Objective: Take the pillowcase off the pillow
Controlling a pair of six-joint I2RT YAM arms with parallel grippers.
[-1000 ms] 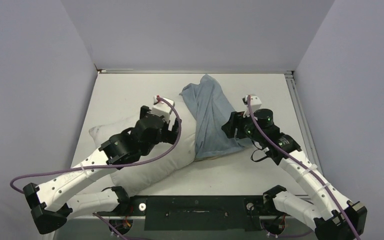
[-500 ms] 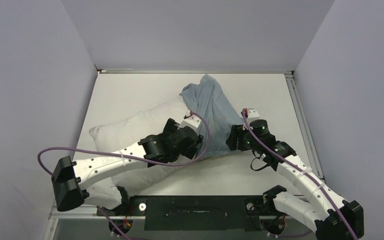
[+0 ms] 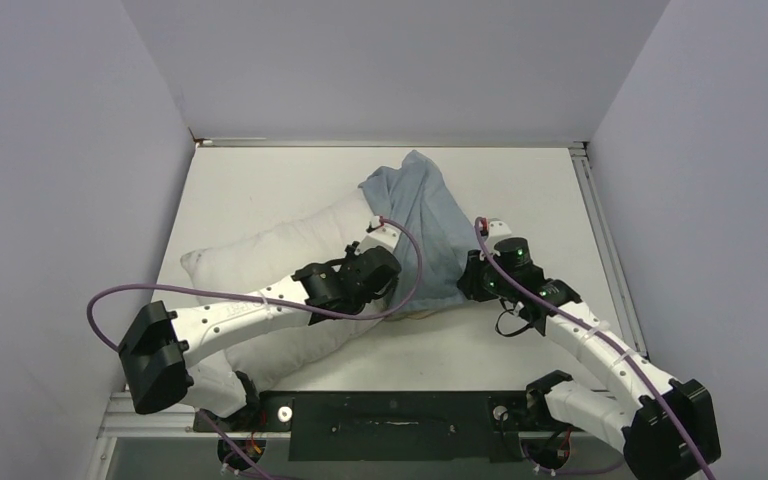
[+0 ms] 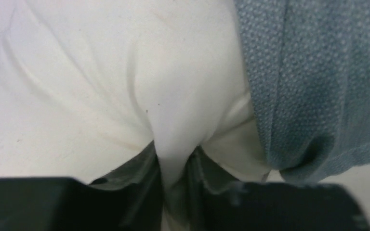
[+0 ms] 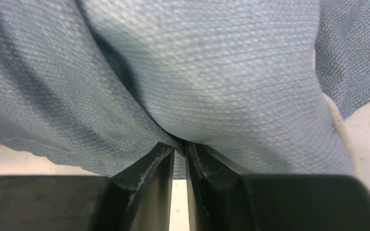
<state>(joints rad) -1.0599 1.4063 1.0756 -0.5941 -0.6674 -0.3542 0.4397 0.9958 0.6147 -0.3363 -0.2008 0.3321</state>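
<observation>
While the large plump off-white pillow (image 3: 260, 262) lies slantwise on the pale table (image 3: 260, 185), its long axis runs from the near left up toward the far right. Only its far right end sits inside the limp dusty-blue cloth pillowcase (image 3: 425, 215). The bunched sack reaches on toward the back of the table.

The left gripper (image 3: 393, 293) sits just beside the pillowcase's open hem. In the left wrist view the left gripper (image 4: 175, 168) is pressed onto a raised fold of the white pillow (image 4: 91, 91), with the blue hem (image 4: 308, 86) right next to it. The right gripper (image 3: 466, 284) is at the sack's near right edge. Its wrist camera shows the right gripper (image 5: 179, 147) pinching a pleat of the blue weave (image 5: 202, 72).

Each arm therefore holds its own half. I judge that the sack has to slide off along the pillow's axis, away to the far right, while the left arm anchors the cushion.

A second ago the left arm lay over the pillow's middle, well short of the hem. It has since swung right and nearer, and the right gripper has edged slightly toward the near side.
</observation>
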